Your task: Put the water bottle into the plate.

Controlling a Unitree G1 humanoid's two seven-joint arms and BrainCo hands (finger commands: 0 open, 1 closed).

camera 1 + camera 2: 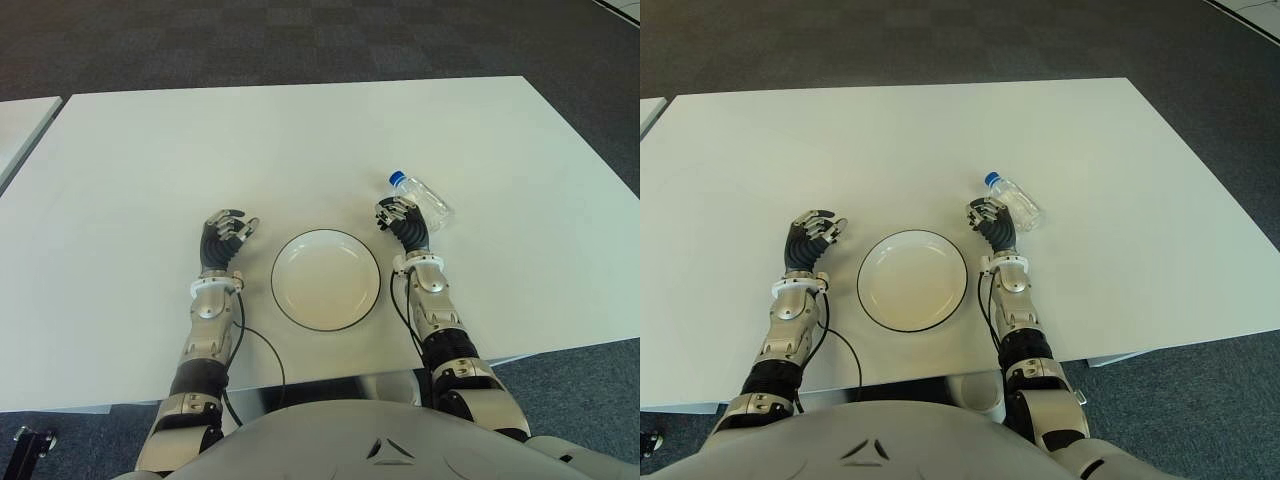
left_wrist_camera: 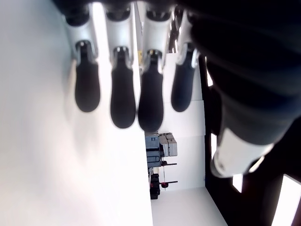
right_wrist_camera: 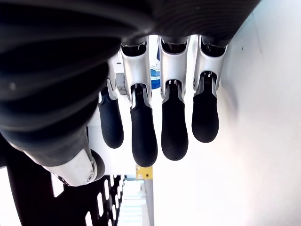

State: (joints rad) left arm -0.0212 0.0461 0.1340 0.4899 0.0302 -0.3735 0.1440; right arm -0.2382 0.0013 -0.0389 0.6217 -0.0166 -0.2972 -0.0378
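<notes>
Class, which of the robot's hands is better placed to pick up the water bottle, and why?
Right. The right hand shows directly beside the water bottle, open and empty; the left hand is across the plate.

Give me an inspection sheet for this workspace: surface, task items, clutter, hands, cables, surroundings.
Surface: white table, bare apart from the items below.
Job's things: water bottle with a blue cap, lying on its side right of the plate, not yet in it; white plate with a dark rim, nothing in it, between the two arms.
Clutter: nothing seen.
Robot hands: right robot hand beside the bottle, on its left, fingers relaxed and holding nothing; left robot hand left of the plate, fingers relaxed, holding nothing.
Cables: a black cable running along each forearm over the table's near edge.
Surroundings: dark carpet floor; edge of a second table at far left.
</notes>
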